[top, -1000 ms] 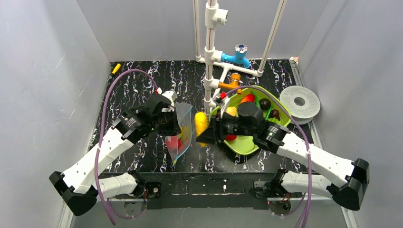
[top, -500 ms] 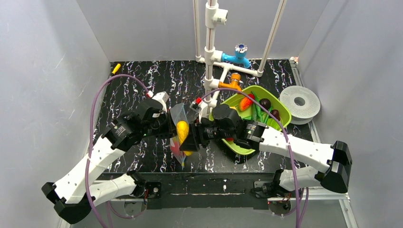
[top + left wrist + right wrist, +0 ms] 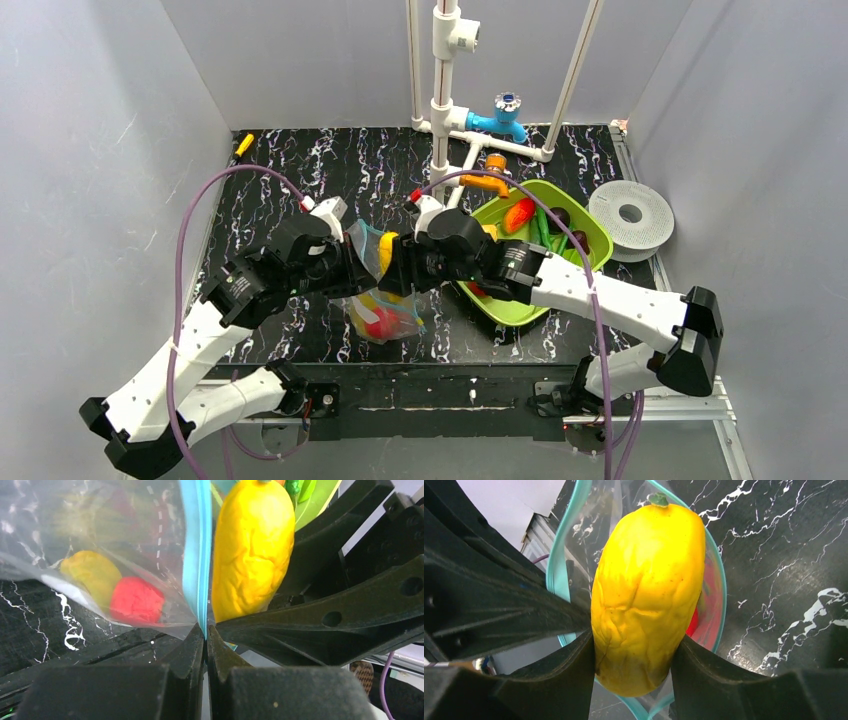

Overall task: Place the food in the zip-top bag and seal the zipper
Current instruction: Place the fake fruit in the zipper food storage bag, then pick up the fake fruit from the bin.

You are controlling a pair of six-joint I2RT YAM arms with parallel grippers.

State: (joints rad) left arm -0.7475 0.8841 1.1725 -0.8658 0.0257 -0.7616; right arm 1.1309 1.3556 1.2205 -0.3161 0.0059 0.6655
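Observation:
My left gripper (image 3: 345,262) (image 3: 205,632) is shut on the light-blue zipper (image 3: 196,555) of the clear zip-top bag (image 3: 378,300) (image 3: 100,545) and holds its mouth up. Red (image 3: 136,600) and yellow (image 3: 91,575) food lies inside the bag. My right gripper (image 3: 392,268) (image 3: 631,655) is shut on a long yellow toy vegetable (image 3: 646,590) (image 3: 252,550) (image 3: 386,246), held at the open bag mouth (image 3: 719,580), its tip pointing into it. More food (image 3: 520,213) lies in the lime-green tray (image 3: 590,240).
A white pipe frame (image 3: 440,110) with a blue tap (image 3: 505,112) and an orange fitting (image 3: 490,180) stands behind the arms. A round white perforated disc (image 3: 630,215) lies at the right. A small yellow piece (image 3: 243,144) lies at the back left.
My right gripper has carried the yellow vegetable leftward from beside the tray to the bag's mouth. My left arm has held the bag in about the same place.

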